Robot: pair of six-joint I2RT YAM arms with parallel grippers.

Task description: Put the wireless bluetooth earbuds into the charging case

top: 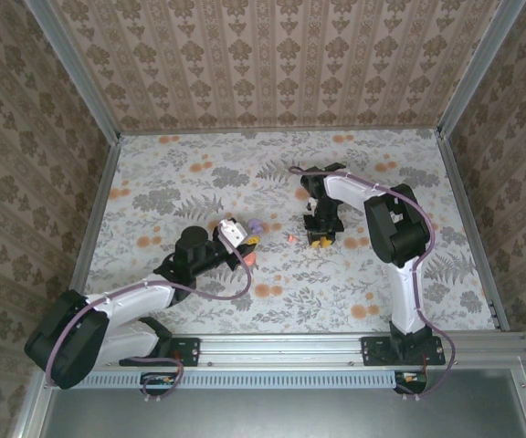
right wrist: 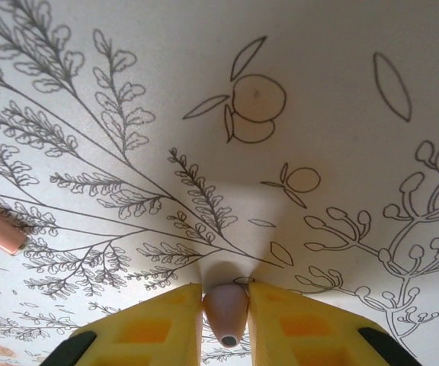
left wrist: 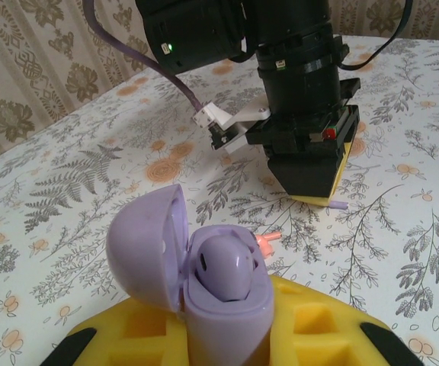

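Flowered tabletop [top: 199,182], job roughly half done: left pincer [top: 251,234] clamped on the open purple case [left wrist: 231,313], one earbud [left wrist: 223,267] seated, right pincer [right wrist: 225,296] closing on the second earbud [right wrist: 225,311], not yet inserted.

My bench [top: 199,182] wears a pale cloth printed with grey ferns [top: 441,265] and small orange flowers [top: 268,290]. Close up, below my right wrist, the print reads as fine line drawing: a round orange fruit with two leaves [right wrist: 257,99] and a long feathery sprig [right wrist: 197,198]. From my left wrist I see an orange bloom [left wrist: 175,152] on the cloth, with papered wall behind it. Brown damask walls [top: 272,55] close the bench in at the back and both sides, with slanting aluminium posts [top: 71,64] at the back corners. Along the near edge runs an aluminium rail [top: 290,347], then a ribbed grey strip [top: 281,377] and a dark grey plate [top: 281,415].
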